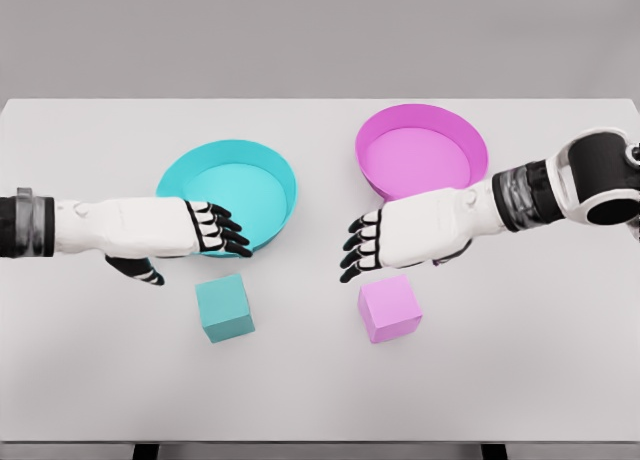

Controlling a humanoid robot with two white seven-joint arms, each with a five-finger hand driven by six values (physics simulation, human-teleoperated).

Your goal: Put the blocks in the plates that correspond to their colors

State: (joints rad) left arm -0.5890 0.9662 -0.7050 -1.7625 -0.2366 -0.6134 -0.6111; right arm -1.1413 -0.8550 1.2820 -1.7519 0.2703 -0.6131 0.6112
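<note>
The teal solid-looking cube block [226,307] is sitting on the white worktop [90,380] left of centre, toward the near edge. The pink cube block [389,308] is sitting level with it, right of centre. Both are resting flat on one face, slightly rotated, well apart from each other. Neither is lying in a plate yet.

Handling, as a judgement: both blocks are appearing rigid, flat-faced and sharp-edged, probably light, with a matte finish that should not be slippery. Nothing fragile about them. The best hold is likely across two opposite vertical faces, thumb against fingers, from above; the slight rotation means the wrist would need turning to meet the faces squarely.

The shallow teal round plate with a raised rim [283,170] is standing just behind the teal block, toward the far edge. The matching pink round plate [477,145] is standing behind the pink block, further back and to the right.

The left hand [190,232] is hovering over the near rim of the teal plate, beyond its block. Its fingers are extended and loosely spread, grasping nothing. The right hand [400,237] is hovering just behind the pink block, over the gap between block and pink plate, fingers likewise stretched out and empty.

Task status: both placements remaining.
</note>
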